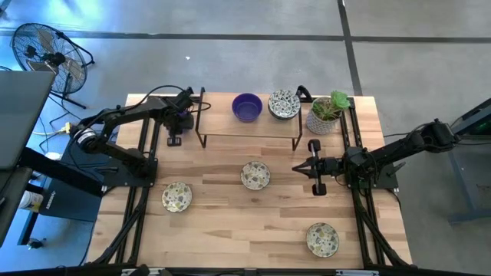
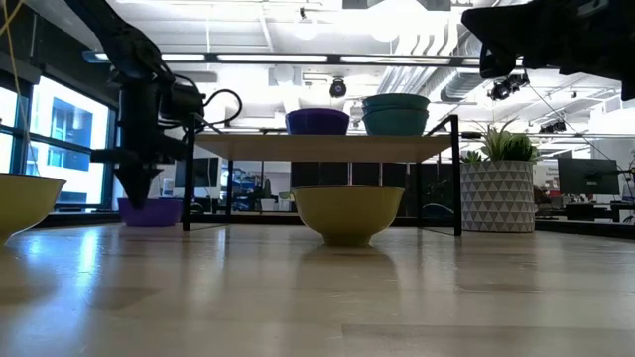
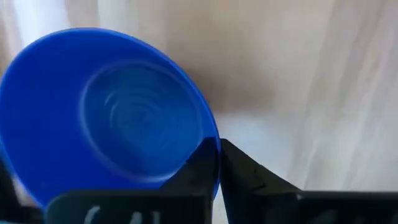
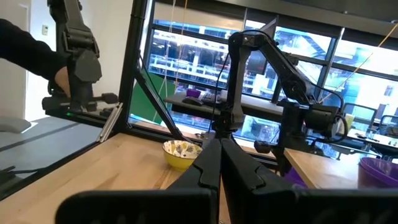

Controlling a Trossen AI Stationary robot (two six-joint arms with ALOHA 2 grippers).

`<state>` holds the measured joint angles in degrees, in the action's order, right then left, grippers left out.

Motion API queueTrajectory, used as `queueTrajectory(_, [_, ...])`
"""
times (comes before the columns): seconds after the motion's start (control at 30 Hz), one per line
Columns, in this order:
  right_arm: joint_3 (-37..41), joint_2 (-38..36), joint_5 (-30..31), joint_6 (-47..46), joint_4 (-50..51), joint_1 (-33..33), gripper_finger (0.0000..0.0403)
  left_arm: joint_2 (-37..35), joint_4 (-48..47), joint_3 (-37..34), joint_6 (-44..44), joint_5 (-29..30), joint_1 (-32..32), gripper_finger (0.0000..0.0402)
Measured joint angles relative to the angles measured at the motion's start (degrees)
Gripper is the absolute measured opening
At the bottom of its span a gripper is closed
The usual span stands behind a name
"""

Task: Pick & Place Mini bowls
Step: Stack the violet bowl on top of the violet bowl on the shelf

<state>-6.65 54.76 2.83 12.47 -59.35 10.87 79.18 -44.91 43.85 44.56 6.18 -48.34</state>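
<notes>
The left gripper hangs over a glossy purple mini bowl beside the low wire shelf, jaws closing on its rim. The right gripper waits mid-worktop with jaws together, near a cream floral-patterned mini bowl.

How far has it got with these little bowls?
Done: a purple bowl and a patterned stack sit on the shelf. In hand: the left tool is down at a second purple bowl beside the shelf. Left: three patterned bowls lie on the table, and the right tool waits shut near them.
</notes>
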Motion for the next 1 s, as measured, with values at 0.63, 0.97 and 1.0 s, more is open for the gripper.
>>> queueTrajectory(0.63, [0.0,0.0,0.2,0.0,0.0,0.0,0.0,-9.9,-21.1,26.2,0.2,4.2,0.0,0.0002])
queueTrajectory(0.97, [0.0,0.0,0.2,0.1,-0.1,0.0,0.0,-6.0,-22.1,47.7,-0.1,-5.6,9.1,0.0001])
queueTrajectory(1.0, [0.0,0.0,0.2,0.2,-0.2,0.0,0.0,-4.8,-22.1,49.5,-0.1,-5.7,10.5,0.0001])
